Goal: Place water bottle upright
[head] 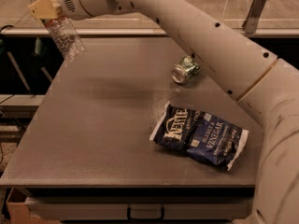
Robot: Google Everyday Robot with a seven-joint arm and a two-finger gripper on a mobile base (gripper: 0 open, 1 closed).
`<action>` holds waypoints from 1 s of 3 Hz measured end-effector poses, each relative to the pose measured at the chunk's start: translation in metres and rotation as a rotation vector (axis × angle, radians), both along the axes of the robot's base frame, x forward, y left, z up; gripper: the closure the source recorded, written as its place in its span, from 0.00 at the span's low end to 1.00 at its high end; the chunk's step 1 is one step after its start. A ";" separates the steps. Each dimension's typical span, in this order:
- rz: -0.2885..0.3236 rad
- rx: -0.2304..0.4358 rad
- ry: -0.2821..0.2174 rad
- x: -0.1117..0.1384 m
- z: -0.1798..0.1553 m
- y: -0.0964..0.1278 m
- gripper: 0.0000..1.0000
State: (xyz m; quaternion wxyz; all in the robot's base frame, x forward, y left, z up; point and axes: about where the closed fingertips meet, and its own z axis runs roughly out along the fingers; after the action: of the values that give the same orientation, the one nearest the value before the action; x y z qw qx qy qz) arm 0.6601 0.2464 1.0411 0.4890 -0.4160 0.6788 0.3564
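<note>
Placement outstanding: pincer (44,7), upper left, clamped small clear ribbed plastic water bottle (66,36), tilted, airborne above grey tabletop (103,125).

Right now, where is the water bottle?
In the camera view, the water bottle is at the upper left, tilted in the air, held by the gripper near the table's far left corner, well left of the green can.

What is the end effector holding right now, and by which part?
The end effector, at the top left of the view, holds the water bottle by its upper part, near the neck. The body hangs tilted in the air.
</note>
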 end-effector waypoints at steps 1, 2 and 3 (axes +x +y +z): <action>-0.006 0.064 -0.052 -0.011 -0.030 0.002 1.00; -0.030 0.142 -0.154 -0.016 -0.048 -0.002 1.00; -0.057 0.179 -0.249 -0.016 -0.051 -0.013 1.00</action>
State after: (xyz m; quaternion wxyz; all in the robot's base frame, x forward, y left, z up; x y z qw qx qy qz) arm 0.6445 0.2336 0.9899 0.6142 -0.3924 0.5900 0.3473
